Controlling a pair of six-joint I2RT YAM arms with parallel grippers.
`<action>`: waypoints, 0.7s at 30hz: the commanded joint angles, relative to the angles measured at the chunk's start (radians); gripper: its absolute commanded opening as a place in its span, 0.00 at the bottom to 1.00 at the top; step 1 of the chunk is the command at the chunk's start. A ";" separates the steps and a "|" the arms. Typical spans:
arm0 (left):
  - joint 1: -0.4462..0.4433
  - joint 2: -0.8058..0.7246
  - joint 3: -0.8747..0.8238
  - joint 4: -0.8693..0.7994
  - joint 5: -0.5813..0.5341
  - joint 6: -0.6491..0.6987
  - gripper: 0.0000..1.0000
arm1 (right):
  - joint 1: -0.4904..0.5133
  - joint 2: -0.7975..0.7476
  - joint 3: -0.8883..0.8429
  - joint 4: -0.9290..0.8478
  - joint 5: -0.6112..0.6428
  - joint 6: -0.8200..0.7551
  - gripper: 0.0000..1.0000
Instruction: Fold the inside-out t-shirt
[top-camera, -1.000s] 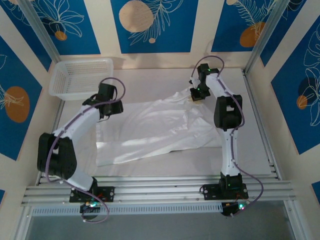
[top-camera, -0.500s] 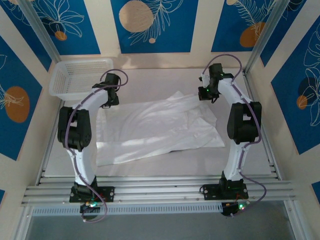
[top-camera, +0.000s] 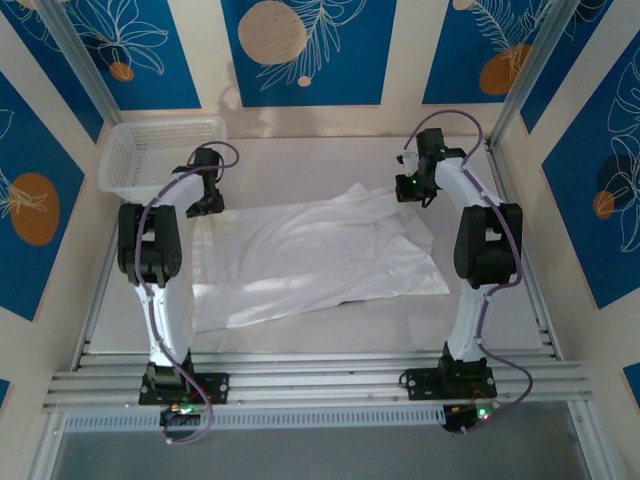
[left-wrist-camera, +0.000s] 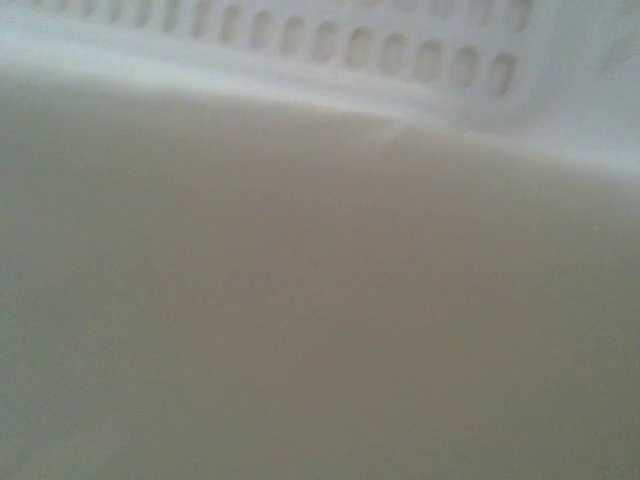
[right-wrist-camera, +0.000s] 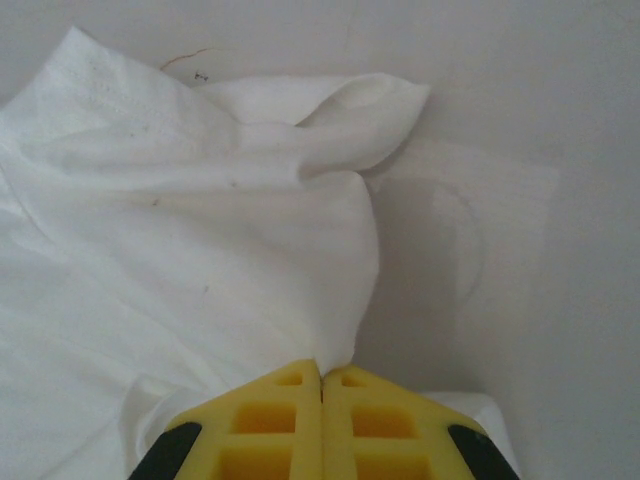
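The inside-out t-shirt lies spread out and wrinkled across the middle of the table, white and thin. My right gripper is at its far right corner. In the right wrist view the yellow fingers of the right gripper are pressed together on an edge of the t-shirt, which folds away from them. My left gripper reaches to the shirt's far left corner, close to the basket. Its jaws are hidden from above, and the left wrist view is a blur of table surface.
A white plastic mesh basket stands at the far left corner, and its wall runs along the top of the left wrist view. Metal rails border the near edge. Bare table lies right of the shirt.
The left arm has stretched out and its gripper has moved farther back-left toward the basket. The right gripper went to the far right corner earlier and has risen since. The shirt lies much as before.
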 joint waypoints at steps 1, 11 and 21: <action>0.015 0.067 0.058 -0.099 0.083 0.050 0.48 | -0.004 -0.020 -0.007 -0.006 -0.026 0.014 0.00; 0.031 0.011 -0.030 -0.033 0.094 0.088 0.36 | -0.005 -0.045 -0.016 -0.010 -0.014 0.007 0.00; 0.044 -0.024 -0.082 0.029 0.079 0.098 0.29 | -0.005 -0.056 -0.014 -0.021 -0.015 0.003 0.00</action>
